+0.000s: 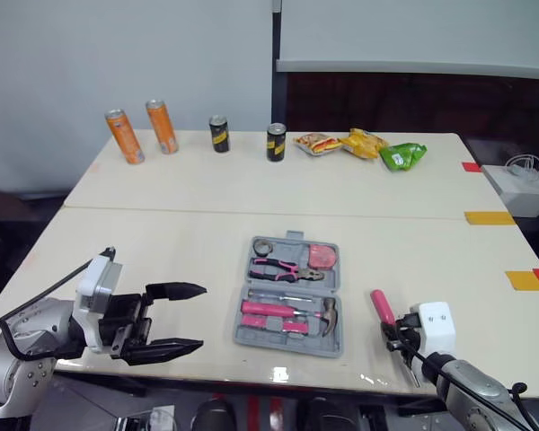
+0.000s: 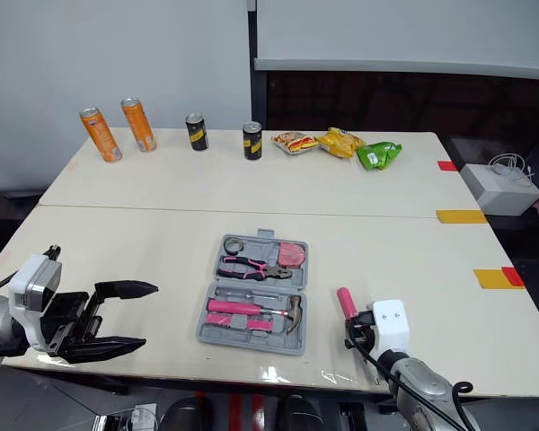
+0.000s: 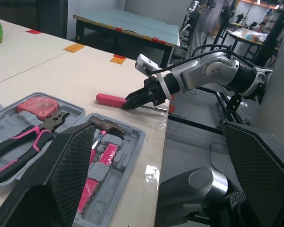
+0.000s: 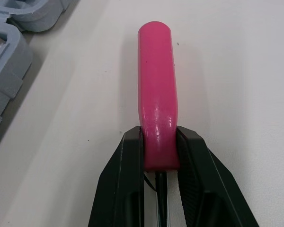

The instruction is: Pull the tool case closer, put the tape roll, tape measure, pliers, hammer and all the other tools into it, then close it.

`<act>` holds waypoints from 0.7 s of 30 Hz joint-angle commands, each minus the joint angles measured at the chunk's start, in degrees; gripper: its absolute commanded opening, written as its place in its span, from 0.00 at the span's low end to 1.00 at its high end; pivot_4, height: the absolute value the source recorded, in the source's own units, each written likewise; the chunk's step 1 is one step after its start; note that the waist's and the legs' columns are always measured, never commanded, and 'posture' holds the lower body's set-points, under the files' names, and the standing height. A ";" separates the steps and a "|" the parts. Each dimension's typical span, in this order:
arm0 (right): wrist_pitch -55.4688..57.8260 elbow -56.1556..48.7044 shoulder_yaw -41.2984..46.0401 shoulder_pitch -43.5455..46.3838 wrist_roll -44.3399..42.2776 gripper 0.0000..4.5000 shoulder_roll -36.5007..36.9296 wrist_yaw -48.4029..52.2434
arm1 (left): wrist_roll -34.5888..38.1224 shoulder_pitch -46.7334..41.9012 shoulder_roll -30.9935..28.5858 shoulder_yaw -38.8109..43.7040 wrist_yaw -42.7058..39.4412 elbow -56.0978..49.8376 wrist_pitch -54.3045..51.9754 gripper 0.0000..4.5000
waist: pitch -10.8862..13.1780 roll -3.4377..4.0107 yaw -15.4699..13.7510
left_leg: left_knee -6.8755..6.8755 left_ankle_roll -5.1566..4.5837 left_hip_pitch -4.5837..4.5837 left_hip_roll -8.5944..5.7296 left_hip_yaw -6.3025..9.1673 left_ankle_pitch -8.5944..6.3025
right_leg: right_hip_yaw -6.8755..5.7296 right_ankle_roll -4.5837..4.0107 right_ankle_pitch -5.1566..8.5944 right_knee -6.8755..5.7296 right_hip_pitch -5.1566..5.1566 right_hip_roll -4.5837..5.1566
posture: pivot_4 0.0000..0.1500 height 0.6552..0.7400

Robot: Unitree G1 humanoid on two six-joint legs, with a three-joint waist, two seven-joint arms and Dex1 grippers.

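right gripper clamps pink handle | shaft mostly hidden

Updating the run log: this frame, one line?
tool case open, pliers, hammer inside | right gripper fingers shut on pink-handled tool beside it | left gripper fingers open, empty

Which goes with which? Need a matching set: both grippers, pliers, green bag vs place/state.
1. left gripper
2. right gripper
3. pliers
4. green bag

A. inside the tool case
B. shut on the pink-handled tool
C. open, holding nothing
D. far end, beside the yellow bag

Pairs: 1-C, 2-B, 3-A, 4-D
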State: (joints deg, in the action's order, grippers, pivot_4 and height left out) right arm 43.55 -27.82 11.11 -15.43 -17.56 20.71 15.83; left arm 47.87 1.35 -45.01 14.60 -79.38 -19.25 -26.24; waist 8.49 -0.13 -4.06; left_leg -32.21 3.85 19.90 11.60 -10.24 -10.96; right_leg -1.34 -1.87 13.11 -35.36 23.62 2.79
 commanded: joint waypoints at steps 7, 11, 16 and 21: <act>-4.46 -3.18 0.92 -5.29 0.27 0.66 1.25 1.99 | 0.97 0.25 -0.52 0.17 -0.45 -1.41 0.46 1.00 | -0.02 -0.02 -0.37 | -0.02 -0.02 -0.09 -0.01 0.00 0.02 | 0.00 -0.04 -0.03 -0.01 -0.10 0.03 | 1.00 1.00; -4.32 -6.22 1.50 -8.19 0.16 0.66 0.33 0.90 | 1.06 0.72 -0.67 0.59 -0.45 -1.62 0.56 1.00 | -0.02 -0.03 -0.26 | -0.01 -0.01 -0.06 -0.01 0.02 0.01 | -0.02 0.00 0.00 0.00 -0.08 0.03 | 1.00 1.00; -4.36 -5.29 0.91 -6.74 0.57 0.66 -1.05 -0.90 | 1.10 0.53 -0.41 0.21 -0.21 -1.78 0.53 1.00 | -0.02 -0.03 0.31 | -0.01 -0.02 -0.08 -0.01 0.01 0.01 | -0.01 -0.02 -0.02 -0.01 -0.07 0.03 | 1.00 1.00; -3.92 -2.96 -0.17 -2.95 0.98 0.66 -1.65 -1.55 | 1.08 -0.16 -0.23 -0.30 -0.03 -1.70 0.46 1.00 | -0.02 -0.03 0.55 | -0.01 -0.03 -0.11 -0.01 0.03 0.03 | -0.02 -0.04 -0.03 -0.04 -0.09 0.03 | 1.00 1.00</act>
State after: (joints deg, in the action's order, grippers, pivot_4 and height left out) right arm 39.53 -30.31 11.09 -18.77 -16.73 19.17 14.67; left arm 48.03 1.66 -45.00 13.58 -79.21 -19.61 -26.21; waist 8.47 -0.16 -3.51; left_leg -32.22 3.82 19.80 11.59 -10.21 -10.94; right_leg -1.36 -1.91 13.08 -35.40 23.53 2.81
